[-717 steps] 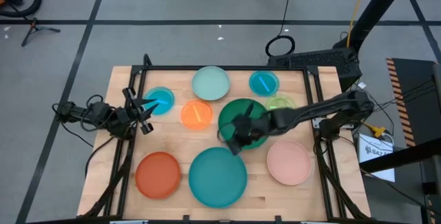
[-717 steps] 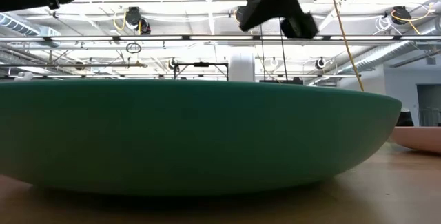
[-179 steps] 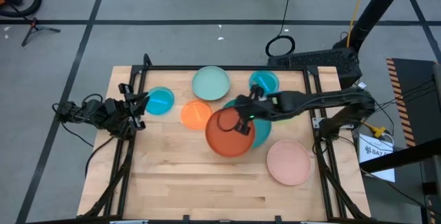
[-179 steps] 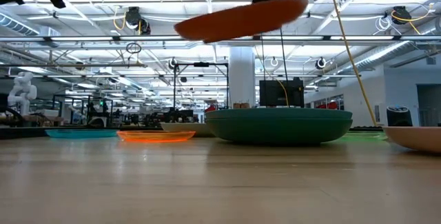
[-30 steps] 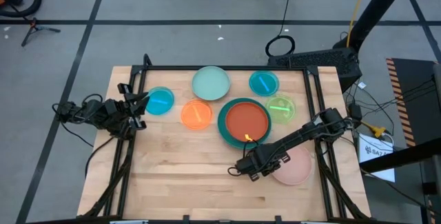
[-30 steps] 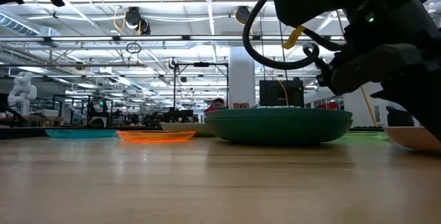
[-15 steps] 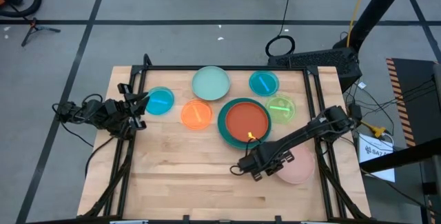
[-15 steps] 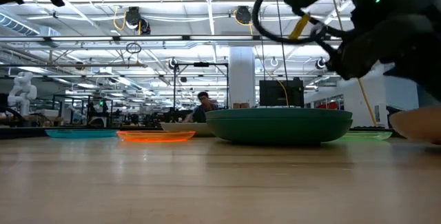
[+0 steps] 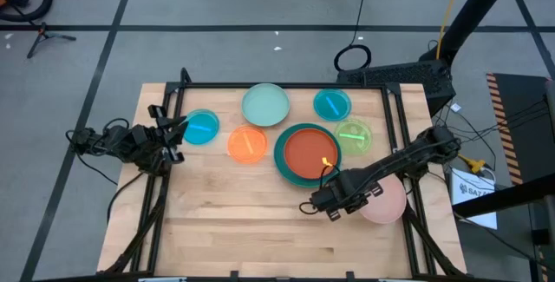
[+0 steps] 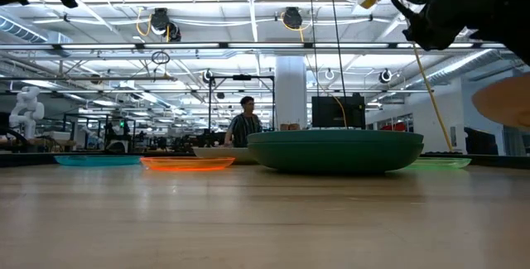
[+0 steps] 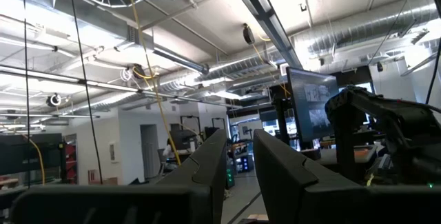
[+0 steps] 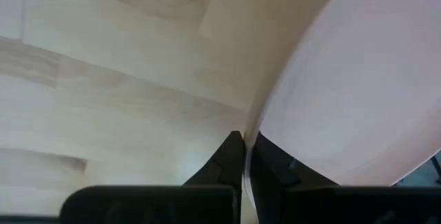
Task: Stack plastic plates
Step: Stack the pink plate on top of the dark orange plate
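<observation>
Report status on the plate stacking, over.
Right gripper shut on pink plate's rim, plate lifted off table. Left gripper idle at table's left edge by a blue plate. Red-orange plate already stacked. Path looks clear.

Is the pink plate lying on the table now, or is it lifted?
Lifted. In the low view the pink plate hangs above the table, and in the right wrist view the right tool is shut on its rim.

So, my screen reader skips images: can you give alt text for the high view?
The right pincer grips the rim of a pink plate near the table's right edge. A red-orange plate sits stacked on a dark green plate; five smaller plates lie behind.
</observation>
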Controlling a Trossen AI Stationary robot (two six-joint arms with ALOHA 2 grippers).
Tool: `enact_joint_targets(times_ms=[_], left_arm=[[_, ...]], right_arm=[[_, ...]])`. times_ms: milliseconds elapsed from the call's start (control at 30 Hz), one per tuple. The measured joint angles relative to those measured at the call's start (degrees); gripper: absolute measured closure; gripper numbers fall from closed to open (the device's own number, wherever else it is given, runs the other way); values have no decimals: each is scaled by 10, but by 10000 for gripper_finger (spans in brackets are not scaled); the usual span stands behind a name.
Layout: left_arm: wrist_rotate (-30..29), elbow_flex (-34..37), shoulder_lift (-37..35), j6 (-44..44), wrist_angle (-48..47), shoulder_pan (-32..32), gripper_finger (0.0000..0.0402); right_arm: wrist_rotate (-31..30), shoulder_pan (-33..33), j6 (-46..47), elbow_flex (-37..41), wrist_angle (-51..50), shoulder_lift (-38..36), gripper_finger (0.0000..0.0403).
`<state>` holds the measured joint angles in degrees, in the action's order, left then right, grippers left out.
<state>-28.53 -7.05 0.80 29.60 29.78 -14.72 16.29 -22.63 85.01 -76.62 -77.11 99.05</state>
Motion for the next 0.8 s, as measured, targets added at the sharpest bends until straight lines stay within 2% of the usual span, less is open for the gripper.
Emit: enact_joint_targets(times_ms=[233, 433, 600, 800], left_arm=[[0, 0, 0, 0, 0, 0, 321], [0, 0, 0, 0, 0, 0, 321], [0, 0, 0, -1, 0, 0, 321], [0, 0, 0, -1, 0, 0, 321]], right_arm=[[-37, 2, 0, -27, 8, -11, 396], [-152, 12, -10, -120, 4, -11, 396], [-232, 26, -58, -176, 8, -11, 396], [-282, 58, -172, -198, 49, -11, 396]])
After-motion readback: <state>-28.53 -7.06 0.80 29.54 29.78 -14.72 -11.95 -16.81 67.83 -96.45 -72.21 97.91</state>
